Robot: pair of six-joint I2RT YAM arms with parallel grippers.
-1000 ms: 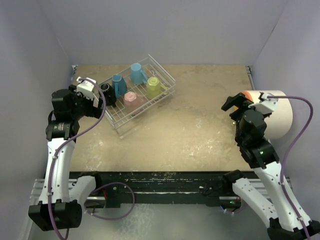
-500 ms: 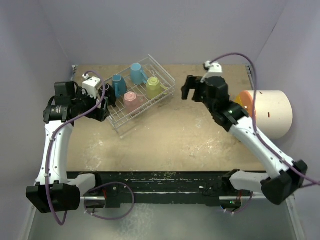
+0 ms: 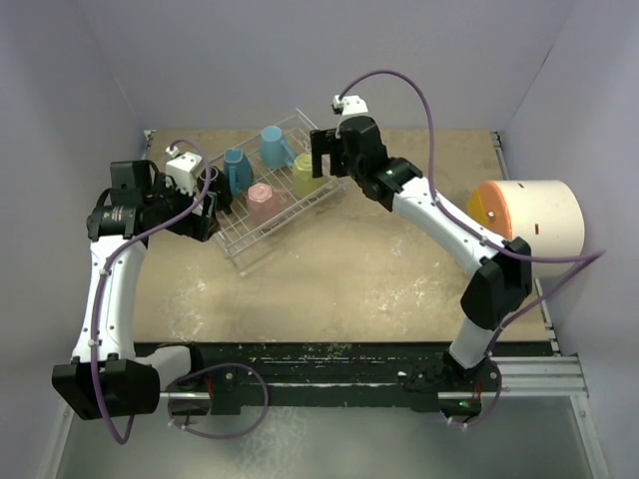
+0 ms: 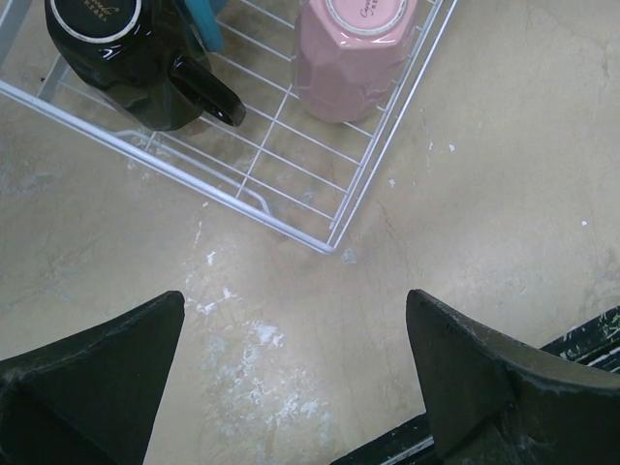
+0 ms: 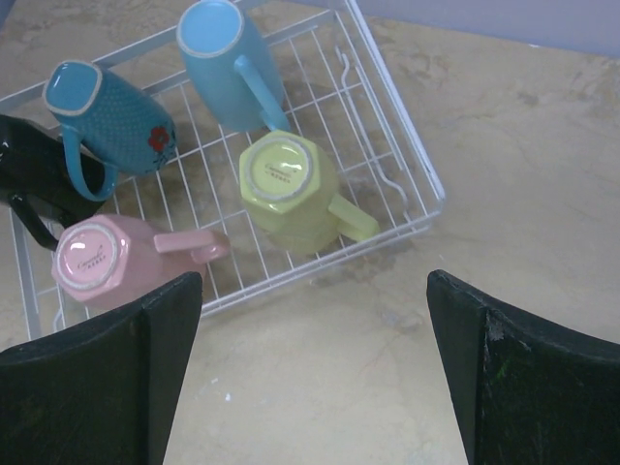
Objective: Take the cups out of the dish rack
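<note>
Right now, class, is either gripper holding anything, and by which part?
Nothing is held. The left gripper and right gripper are both open; the cups sit in the rack.

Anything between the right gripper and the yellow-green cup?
Right wrist view: only the dish rack's wire side and a strip of bare table separate the open right gripper from the yellow-green cup. No other cup sits in that stretch.

Top camera overlooks everything; both close, downward wrist cameras apparently share the pink cup (image 5: 97, 263).
</note>
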